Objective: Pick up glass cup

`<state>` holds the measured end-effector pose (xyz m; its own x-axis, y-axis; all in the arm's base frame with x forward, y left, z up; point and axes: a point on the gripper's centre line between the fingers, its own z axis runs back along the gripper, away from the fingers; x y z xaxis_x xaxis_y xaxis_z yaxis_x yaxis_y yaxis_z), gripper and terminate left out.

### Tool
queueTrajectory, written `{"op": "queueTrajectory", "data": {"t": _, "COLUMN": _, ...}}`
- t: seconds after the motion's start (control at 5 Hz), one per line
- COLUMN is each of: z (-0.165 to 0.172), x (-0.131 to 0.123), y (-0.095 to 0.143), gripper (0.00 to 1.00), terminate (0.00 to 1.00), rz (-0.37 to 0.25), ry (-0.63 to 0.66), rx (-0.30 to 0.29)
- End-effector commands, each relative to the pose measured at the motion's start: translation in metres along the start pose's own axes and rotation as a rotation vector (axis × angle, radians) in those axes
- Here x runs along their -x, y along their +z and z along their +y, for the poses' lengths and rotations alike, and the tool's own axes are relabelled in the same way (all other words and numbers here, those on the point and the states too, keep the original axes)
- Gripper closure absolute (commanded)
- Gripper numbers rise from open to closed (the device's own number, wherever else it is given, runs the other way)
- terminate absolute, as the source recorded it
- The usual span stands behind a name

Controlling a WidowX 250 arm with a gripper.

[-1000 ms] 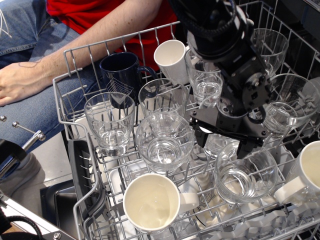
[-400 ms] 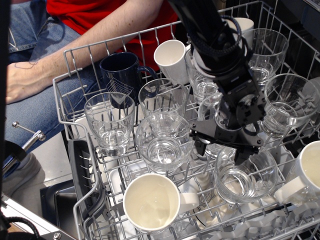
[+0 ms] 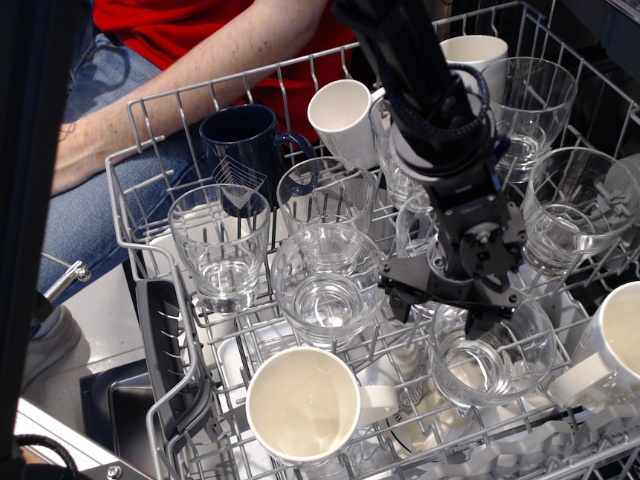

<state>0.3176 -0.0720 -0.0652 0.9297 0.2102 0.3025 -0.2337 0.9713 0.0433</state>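
The glass cup (image 3: 497, 362) is short, wide and round-bellied. It stands upright in the front right of the wire dish rack (image 3: 150, 250). My black gripper (image 3: 441, 310) hangs low over the rack just behind and left of the cup. Its jaws are open and empty. One fingertip (image 3: 479, 322) is at the cup's back-left rim and the other (image 3: 400, 298) is further left. A clear glass under the gripper is mostly hidden by it. A second round-bellied glass (image 3: 328, 288) stands to the left of the gripper.
Tall tumblers (image 3: 220, 245) (image 3: 572, 210), white mugs (image 3: 302, 405) (image 3: 342, 118) (image 3: 618, 340) and a navy mug (image 3: 240, 150) crowd the rack. A person in red (image 3: 200, 30) sits behind it, forearm near the rack's back-left corner. A dark out-of-focus bar (image 3: 30, 200) covers the left edge.
My gripper has come down and a little left, toward the rack's front, and now sits among the glass rims. The widening dark bar has moved right, over the person's hand.
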Motion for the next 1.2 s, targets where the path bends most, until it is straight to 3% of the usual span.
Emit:
{"op": "queueTrajectory", "data": {"t": 0.0, "z": -0.009, "x": 0.000, "y": 0.003, "gripper": 1.00, "terminate": 0.00, "rz": -0.017, "ry": 0.035, "rx": 0.011}}
{"op": "queueTrajectory", "data": {"t": 0.6, "z": -0.013, "x": -0.023, "y": 0.020, "gripper": 1.00, "terminate": 0.00, "rz": 0.009, "ry": 0.062, "rx": 0.019}}
{"op": "queueTrajectory", "data": {"t": 0.8, "z": -0.009, "x": -0.031, "y": 0.042, "gripper": 1.00, "terminate": 0.00, "rz": 0.029, "ry": 0.053, "rx": 0.035}}
{"op": "queueTrajectory", "data": {"t": 1.0, "z": -0.006, "x": -0.028, "y": 0.070, "gripper": 1.00, "terminate": 0.00, "rz": 0.053, "ry": 0.043, "rx": 0.109}}
